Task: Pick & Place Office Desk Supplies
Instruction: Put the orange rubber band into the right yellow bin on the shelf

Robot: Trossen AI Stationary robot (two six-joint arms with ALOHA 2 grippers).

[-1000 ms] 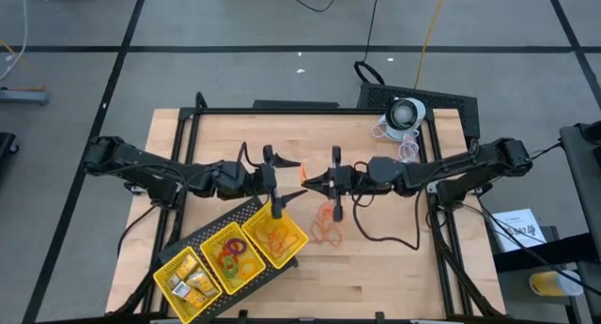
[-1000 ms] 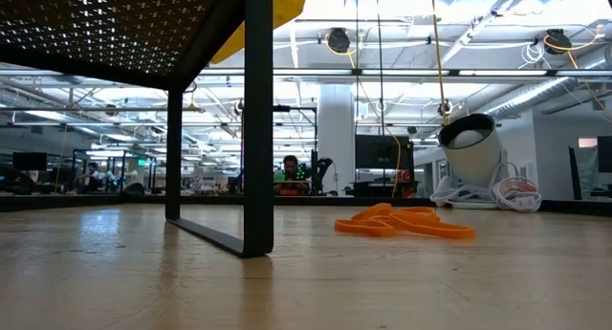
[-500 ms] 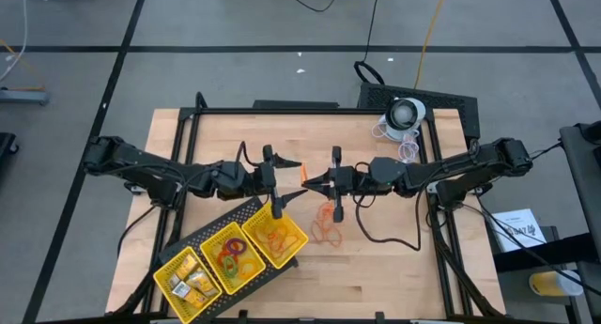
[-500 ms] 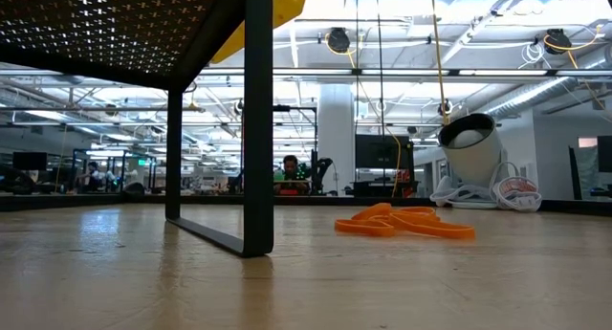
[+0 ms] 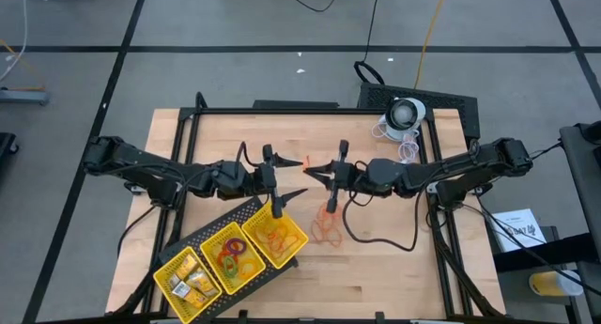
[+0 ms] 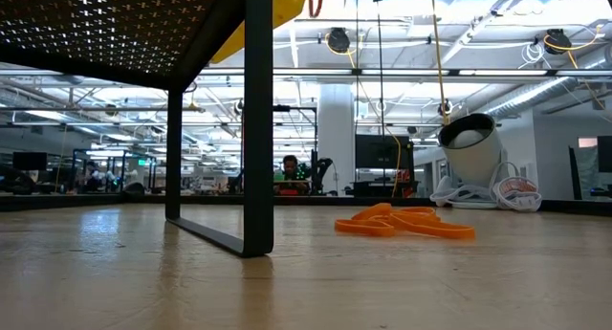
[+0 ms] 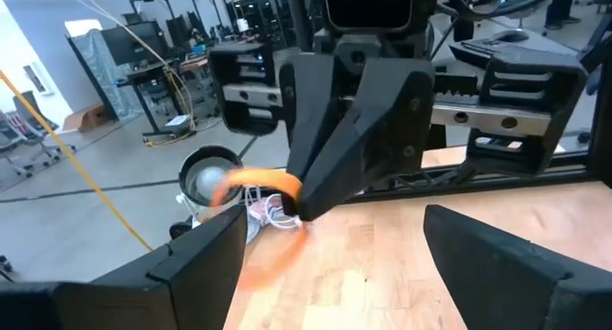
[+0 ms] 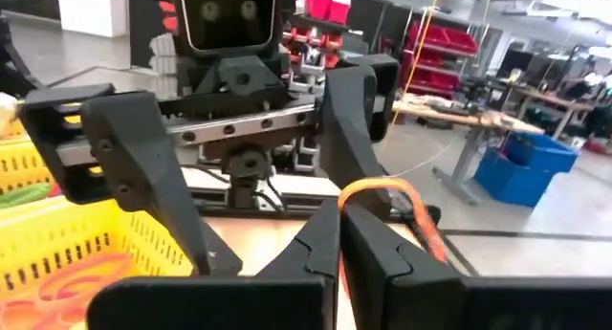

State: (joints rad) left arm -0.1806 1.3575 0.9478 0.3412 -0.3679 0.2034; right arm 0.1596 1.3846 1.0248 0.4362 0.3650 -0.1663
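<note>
right end effector (image 5: 311, 170) clamps orange rubber band (image 8: 387, 189) (seemingly one); left end effector (image 5: 292, 178) spread wide

high view: straight down over the whole table (image 5: 376, 268)
low view: table height, facing the room
wrist views: close, facing each other

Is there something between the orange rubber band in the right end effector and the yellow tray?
Yes: the left end effector, open, faces the right end effector, which is shut on the orange rubber band, and hangs above the near end of the yellow tray.
</note>
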